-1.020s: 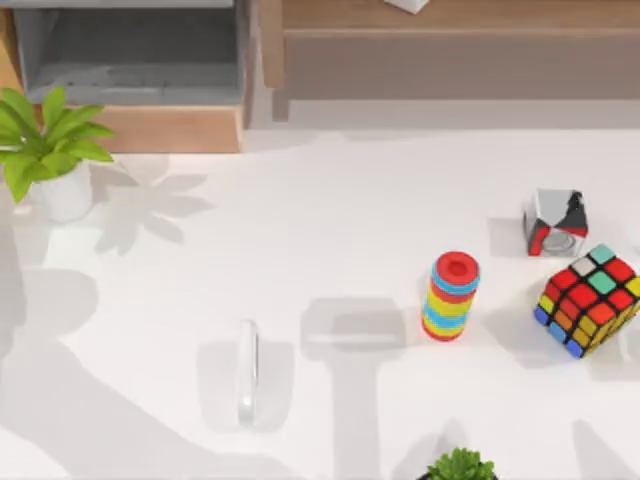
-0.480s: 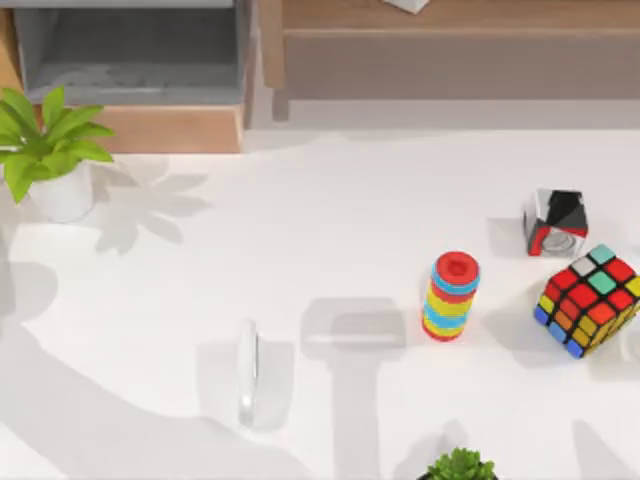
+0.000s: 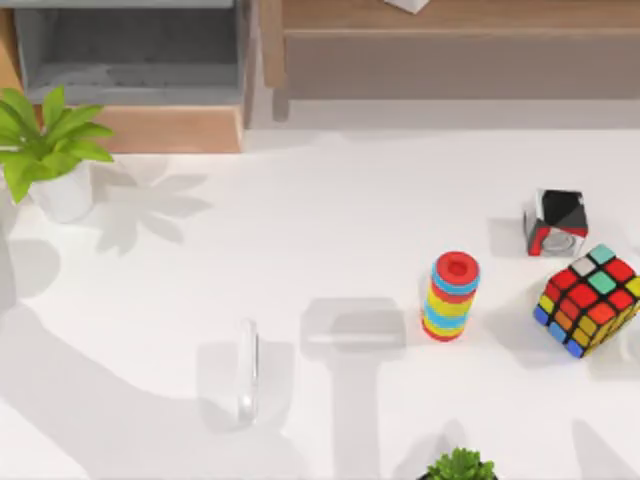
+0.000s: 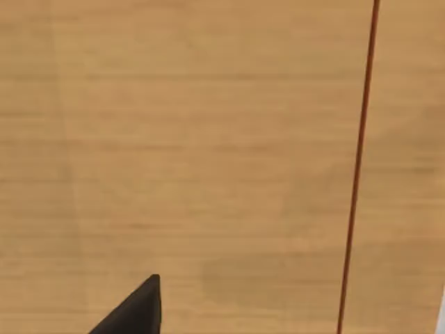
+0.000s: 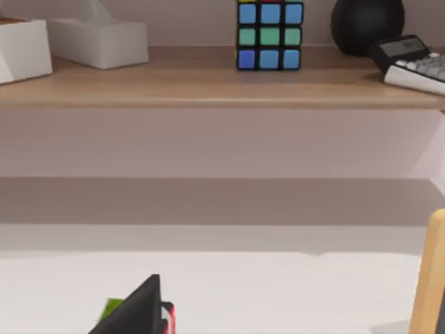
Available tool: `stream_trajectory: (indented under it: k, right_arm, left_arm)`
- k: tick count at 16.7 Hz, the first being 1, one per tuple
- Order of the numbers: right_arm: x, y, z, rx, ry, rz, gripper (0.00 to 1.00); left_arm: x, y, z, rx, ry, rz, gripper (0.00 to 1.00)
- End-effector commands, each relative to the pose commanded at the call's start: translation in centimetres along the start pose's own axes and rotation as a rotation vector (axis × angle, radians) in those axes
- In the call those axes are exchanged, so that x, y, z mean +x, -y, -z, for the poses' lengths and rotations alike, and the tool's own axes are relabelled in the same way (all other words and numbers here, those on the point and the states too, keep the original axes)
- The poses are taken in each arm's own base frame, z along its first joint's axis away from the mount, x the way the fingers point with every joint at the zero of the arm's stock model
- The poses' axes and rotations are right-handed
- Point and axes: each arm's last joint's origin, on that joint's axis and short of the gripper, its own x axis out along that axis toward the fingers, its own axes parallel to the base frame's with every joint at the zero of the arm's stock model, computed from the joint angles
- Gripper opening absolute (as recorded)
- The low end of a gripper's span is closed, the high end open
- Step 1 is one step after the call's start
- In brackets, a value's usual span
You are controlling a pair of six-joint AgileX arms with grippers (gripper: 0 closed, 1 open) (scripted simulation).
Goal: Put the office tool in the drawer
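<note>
The office tool (image 3: 247, 372), a slim glassy bar with rounded ends, lies flat on the white table left of centre near the front, pointing front to back. The drawer (image 3: 170, 128) stands open at the back left, showing its grey lining behind the tan wood front panel. A dark piece of my left gripper (image 4: 135, 313) shows against a close tan wood surface in the left wrist view. In the right wrist view, a dark piece of my right gripper (image 5: 135, 309) hangs over the white table, facing the shelf.
A potted plant (image 3: 50, 150) stands in front of the drawer's left end. A ring stack (image 3: 452, 296), a glossy cube (image 3: 556, 224) and a colourful cube (image 3: 590, 300) stand at the right. Another plant (image 3: 460, 466) is at the front edge. The brown shelf (image 3: 450, 50) runs along the back.
The broad shadows on the table's left side have shifted. The small glossy cube's top now looks darker. The bar and the other objects have kept their places.
</note>
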Motion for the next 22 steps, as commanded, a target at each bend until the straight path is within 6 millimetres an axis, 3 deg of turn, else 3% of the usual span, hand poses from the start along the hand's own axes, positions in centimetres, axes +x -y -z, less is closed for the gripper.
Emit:
stream_trajectory:
  k: [3,16,22]
  right_arm:
    - [0.00,0.00,0.00,0.000,0.000,0.000,1.00]
    - [0.00,0.00,0.00,0.000,0.000,0.000,1.00]
    - [0.00,0.00,0.00,0.000,0.000,0.000,1.00]
  left_arm:
    - [0.01,0.00,0.00,0.000,0.000,0.000,1.00]
    - [0.01,0.00,0.00,0.000,0.000,0.000,0.02]
    - [0.01,0.00,0.00,0.000,0.000,0.000,0.00]
